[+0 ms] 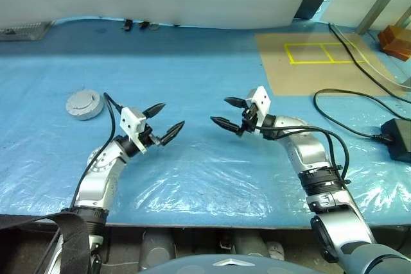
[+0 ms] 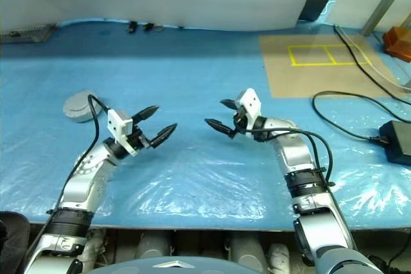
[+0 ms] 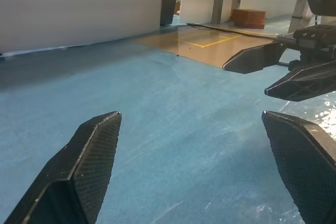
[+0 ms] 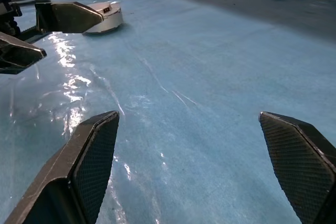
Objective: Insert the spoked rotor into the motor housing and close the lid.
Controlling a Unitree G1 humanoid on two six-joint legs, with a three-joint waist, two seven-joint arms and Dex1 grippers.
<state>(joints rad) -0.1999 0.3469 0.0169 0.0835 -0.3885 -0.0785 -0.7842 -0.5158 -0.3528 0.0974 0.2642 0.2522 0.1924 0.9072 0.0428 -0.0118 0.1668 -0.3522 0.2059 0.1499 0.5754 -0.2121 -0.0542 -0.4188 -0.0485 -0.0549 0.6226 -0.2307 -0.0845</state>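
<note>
Far left on the blue sheet: motor housing, round grey puck w/ lid shut on top, plain light-grey face up. Lies flat, nothing touching it. Spoked rotor can't be made out, presumably inside but can't tell.

Next, left gripper: hovers above sheet, to the right of housing & apart from it, black fingers spread wide, empty, tips aimed toward the right gripper. In left wrist view its two fingers stand far apart w/ bare blue sheet between.

Centre: gap of bare, glossy plastic between the two grippers.

Right gripper: faces the left one, tips pointing at it, fingers wide apart, holding nothing, off the sheet. Right wrist view: its fingers spread, housing seen far across the sheet behind the left gripper's tips.

Further right: tan board w/ yellow tape rectangle, black cables and a black box at the edge.
</note>
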